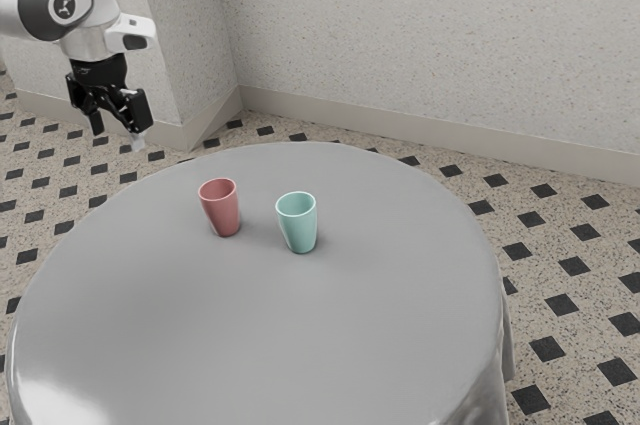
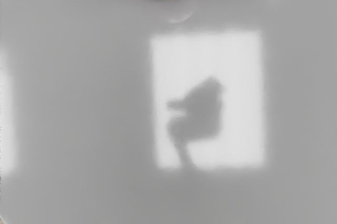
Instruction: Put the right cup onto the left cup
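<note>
In the exterior view, holding the black two-finger gripper (image 1: 118, 139) raised at the upper left, with both fingers spread wide and clear of each other. Carrying it well apart from both cups. Can see the turquoise tumbler-shaped cup (image 1: 298, 225), the right one of the pair, standing upright, mouth up, on the round grey-clothed table (image 1: 250, 345). Can see the pinkish-red tumbler-shaped cup (image 1: 221, 210) standing upright too, near it, toward the exterior view's left and slightly farther back, with a strip of cloth between them. Looking past the table to a speckled floor (image 1: 580, 245) with black diamonds and a pale wall (image 1: 400, 25).

In the wrist view, looking down on the grey cloth, with only part of the pinkish-red cup's rim and wall showing, and just a sliver of the turquoise one. Can also make out a bright patch of light (image 2: 242, 139) on the cloth, with a dark shadow (image 2: 202, 113) inside it.
</note>
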### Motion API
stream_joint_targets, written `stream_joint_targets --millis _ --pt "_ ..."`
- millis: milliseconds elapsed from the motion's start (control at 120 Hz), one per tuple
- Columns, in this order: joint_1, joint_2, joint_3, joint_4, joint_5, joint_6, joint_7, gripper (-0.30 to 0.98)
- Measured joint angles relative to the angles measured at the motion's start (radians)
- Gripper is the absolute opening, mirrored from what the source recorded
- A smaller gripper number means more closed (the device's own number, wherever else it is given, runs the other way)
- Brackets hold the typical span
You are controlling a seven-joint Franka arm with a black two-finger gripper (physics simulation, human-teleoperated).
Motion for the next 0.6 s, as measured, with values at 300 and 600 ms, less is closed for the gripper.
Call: stream_joint_targets --millis 300,600 --pt "-0.043 0.021 -0.001 0.016 -0.002 0.017 0.0 0.69" --pt "-0.121 0.143 -0.034 0.025 -0.096 0.113 -0.006 0.69"
